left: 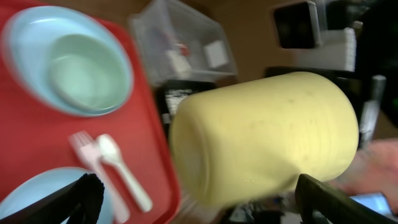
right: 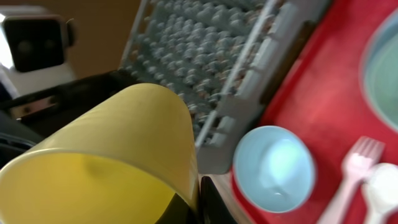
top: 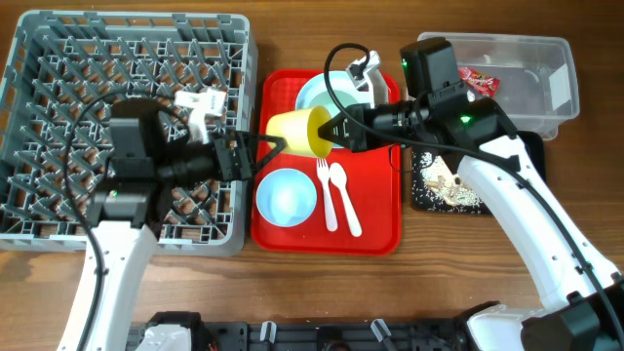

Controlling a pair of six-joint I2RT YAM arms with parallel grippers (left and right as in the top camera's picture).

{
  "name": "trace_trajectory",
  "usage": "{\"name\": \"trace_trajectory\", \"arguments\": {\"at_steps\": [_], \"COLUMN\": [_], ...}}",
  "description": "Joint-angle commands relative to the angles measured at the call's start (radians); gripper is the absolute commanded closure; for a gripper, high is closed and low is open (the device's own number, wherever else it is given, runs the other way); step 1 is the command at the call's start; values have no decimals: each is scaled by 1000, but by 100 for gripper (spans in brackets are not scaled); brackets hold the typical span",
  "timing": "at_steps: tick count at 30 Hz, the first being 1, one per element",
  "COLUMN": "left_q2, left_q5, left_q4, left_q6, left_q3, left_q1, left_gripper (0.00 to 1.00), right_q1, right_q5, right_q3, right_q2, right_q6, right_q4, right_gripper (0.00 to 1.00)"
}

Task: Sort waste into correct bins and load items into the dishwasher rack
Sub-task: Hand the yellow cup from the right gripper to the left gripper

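Observation:
My right gripper [top: 336, 130] [right: 198, 199] is shut on the rim of the yellow cup [top: 297, 132] [right: 106, 149]. It holds the cup on its side in the air above the left edge of the red tray [top: 375, 229]. My left gripper [top: 261, 154] [left: 202, 196] is open, with a finger on each side of the cup [left: 261, 137] at its base end. The grey dishwasher rack [top: 58, 58] [right: 205, 43] stands at the left. A mint bowl [top: 286, 195] [right: 273, 168], a white fork [top: 327, 200] and a spoon [top: 343, 200] lie on the tray.
The pale-blue plate [left: 18, 50] with a second bowl [left: 87, 71] sits at the tray's far end. The clear tub [top: 526, 58] holds the red wrapper [top: 478, 80]. The black tray [top: 531, 146] holds rice scraps [top: 444, 180].

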Motion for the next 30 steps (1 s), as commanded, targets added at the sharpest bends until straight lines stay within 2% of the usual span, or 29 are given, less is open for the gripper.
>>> {"name": "trace_trajectory", "arguments": {"at_steps": [1,6,11,30], "left_q2": [42,46,46,46], "left_q5": [217,254,343,345], "left_q4": [92,179,262,320], "left_q6": [-15,-16,-19,-19], "left_q3": [13,13,13,13], "left_q1": [-42,-73,-98,-105], "left_gripper": [0,0,3,17], "right_q1": [0,0,0,1], "right_q5": [-171,-269,-281,-280], "right_q3": [10,10,10,-16], "right_q2": [3,3,3,4], "right_q6": [-18,-18,-17,9], "right_q4": [22,46,46,11], "right_gripper": [96,96,96,96]}}
